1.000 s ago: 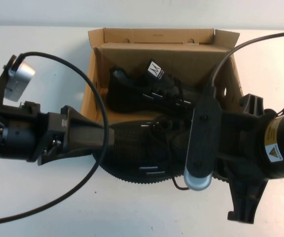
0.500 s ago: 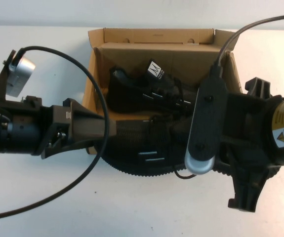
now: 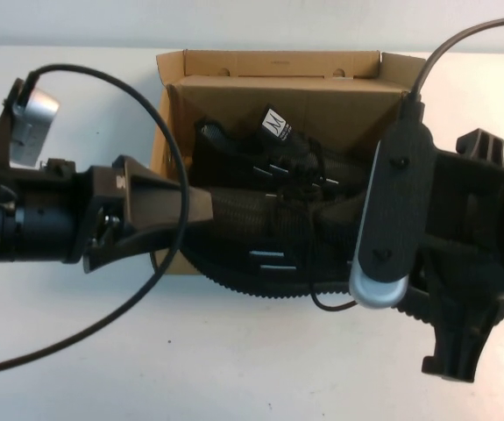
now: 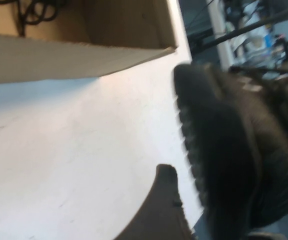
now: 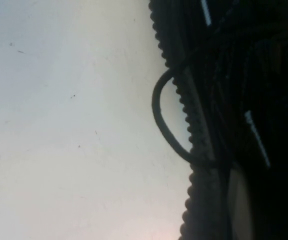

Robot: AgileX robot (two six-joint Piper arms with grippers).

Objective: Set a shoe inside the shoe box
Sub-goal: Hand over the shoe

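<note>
A black knit shoe (image 3: 269,254) with a ribbed sole edge hangs between my two grippers, over the front wall of the brown cardboard shoe box (image 3: 278,70). My left gripper (image 3: 201,209) is open at its toe end. My right gripper (image 3: 392,265) is shut on its heel end, mostly hidden under the wrist camera. A second, identical shoe (image 3: 252,153) with a white "M" label lies inside the box. The left wrist view shows the held shoe (image 4: 224,150) beside one finger (image 4: 166,200), with the box wall (image 4: 58,50) behind. The right wrist view shows the ribbed sole (image 5: 194,100) close up.
The box lid flap (image 3: 269,61) stands open at the back. A black cable (image 3: 146,289) loops over the white table (image 3: 234,368) at the front left. A loose lace loop (image 5: 161,120) hangs off the held shoe.
The right arm has carried the held shoe up; it now overlaps the front wall.
</note>
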